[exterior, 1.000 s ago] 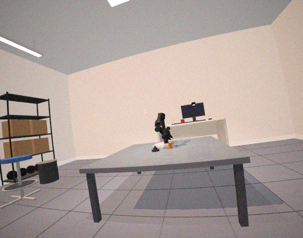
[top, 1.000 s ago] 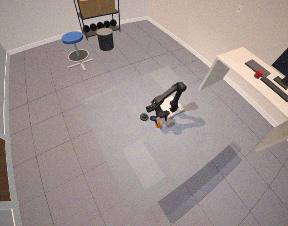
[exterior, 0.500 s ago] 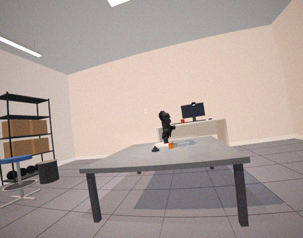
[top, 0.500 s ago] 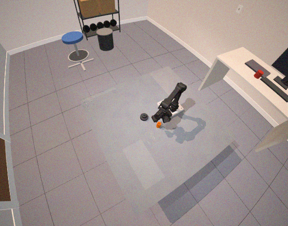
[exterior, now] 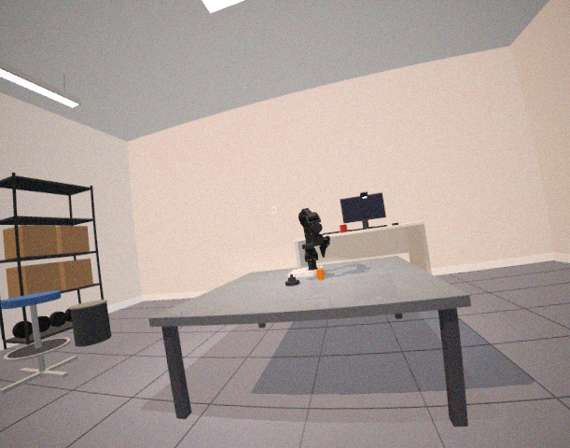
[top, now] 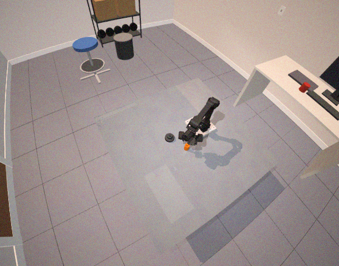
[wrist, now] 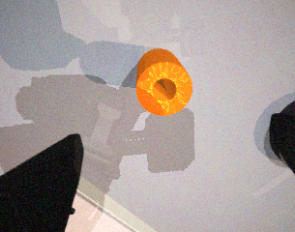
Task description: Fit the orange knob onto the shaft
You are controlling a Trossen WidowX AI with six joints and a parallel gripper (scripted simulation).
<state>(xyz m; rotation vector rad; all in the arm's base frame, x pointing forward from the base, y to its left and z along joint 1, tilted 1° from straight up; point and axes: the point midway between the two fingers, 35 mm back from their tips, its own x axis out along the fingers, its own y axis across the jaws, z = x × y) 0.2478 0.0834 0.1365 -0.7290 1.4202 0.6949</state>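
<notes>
The orange knob [top: 186, 147] [exterior: 320, 273] [wrist: 149, 101] stands upright on the table, with its hole facing up. In the wrist view the hole's flat side runs diagonally. The round pedestal [top: 166, 139] [exterior: 292, 283] stands apart from the knob, to its left in the top and exterior views. Its short dark shaft [top: 170, 136] [exterior: 291, 276] sticks up bare; its flat side cannot be made out. My gripper [wrist: 175, 132] is wide open and empty, raised above the table near the knob. In the wrist view the knob lies beyond the line between the fingertips; a dark round edge shows behind the right finger.
The arm's white base plate [top: 211, 129] is on the grey table [top: 135, 154] [exterior: 256, 301], behind the knob and pedestal in the exterior view. The arm's shadow falls around the knob. A white desk [top: 274, 67], a blue stool [top: 85, 44] and a shelf rack stand away from the table.
</notes>
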